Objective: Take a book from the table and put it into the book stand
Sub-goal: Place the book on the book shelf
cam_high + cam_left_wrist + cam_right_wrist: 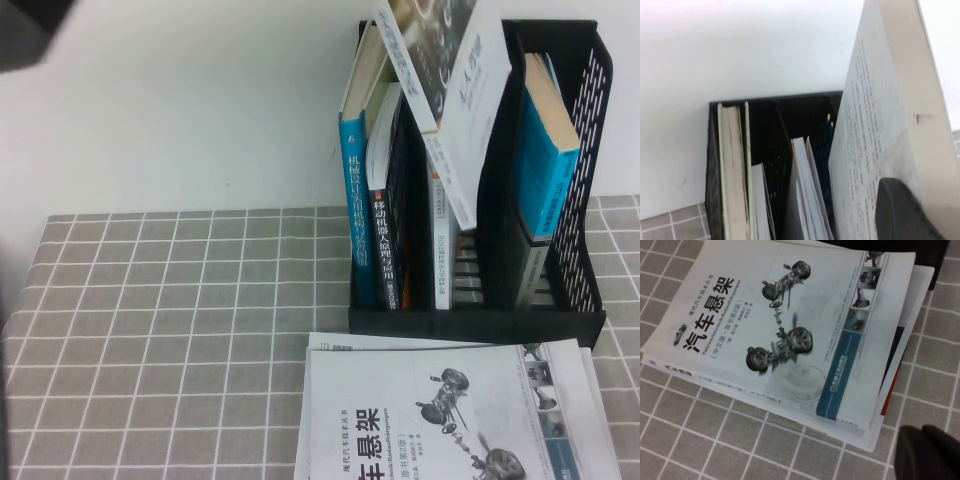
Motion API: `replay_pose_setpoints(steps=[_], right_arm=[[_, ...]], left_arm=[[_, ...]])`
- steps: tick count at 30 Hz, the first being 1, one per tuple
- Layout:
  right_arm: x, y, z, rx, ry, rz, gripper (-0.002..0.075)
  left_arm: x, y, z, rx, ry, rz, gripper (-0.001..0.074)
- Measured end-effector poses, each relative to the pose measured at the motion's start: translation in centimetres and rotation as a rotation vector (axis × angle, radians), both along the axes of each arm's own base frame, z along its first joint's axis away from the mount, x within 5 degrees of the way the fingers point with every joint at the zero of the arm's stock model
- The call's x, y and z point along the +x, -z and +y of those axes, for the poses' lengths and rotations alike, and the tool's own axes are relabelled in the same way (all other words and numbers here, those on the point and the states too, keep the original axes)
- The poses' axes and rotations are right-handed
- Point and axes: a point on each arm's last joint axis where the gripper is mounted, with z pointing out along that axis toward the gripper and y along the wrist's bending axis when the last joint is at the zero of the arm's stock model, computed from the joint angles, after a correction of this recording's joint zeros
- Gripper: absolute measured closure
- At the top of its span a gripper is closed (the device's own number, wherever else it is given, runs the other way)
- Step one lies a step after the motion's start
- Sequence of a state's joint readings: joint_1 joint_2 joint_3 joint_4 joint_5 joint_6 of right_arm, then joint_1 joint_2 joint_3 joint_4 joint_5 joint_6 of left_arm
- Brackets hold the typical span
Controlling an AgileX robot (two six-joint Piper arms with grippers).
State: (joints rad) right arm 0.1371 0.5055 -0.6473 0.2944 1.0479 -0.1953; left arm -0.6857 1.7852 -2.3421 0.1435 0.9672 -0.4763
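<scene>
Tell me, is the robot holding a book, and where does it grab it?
Yes. The left pincer holds the book by its upper edge, tilted over the book stand.

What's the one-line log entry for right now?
left gripper: shut on book, tilted over book stand | right gripper: right of table stack, shut, empty | phase: inserting

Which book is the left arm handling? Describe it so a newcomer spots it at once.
Start at the black book stand against the white wall. One white book leans diagonally above its middle slots, held by the left gripper; the right gripper hangs to the right of the table stack. Unlike the upright blue-spined books beside it, it is tilted, with a dark photo panel.
</scene>
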Motion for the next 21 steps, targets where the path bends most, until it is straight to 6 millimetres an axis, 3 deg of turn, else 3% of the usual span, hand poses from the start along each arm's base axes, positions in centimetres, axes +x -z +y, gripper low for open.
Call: replay_pose_setpoints(steps=[10, 21], right_arm=[[0.0, 0.0, 0.0, 0.002, 0.003, 0.0, 0.0729], [0.1, -0.1, 0.0, 0.004, 0.008, -0.013, 0.0729]], left_arm=[[5.0, 5.8, -3.6, 0.076, -0.034, 0.058, 0.0636], [8.4, 10.7, -6.2, 0.114, -0.05, 0.083, 0.0636]])
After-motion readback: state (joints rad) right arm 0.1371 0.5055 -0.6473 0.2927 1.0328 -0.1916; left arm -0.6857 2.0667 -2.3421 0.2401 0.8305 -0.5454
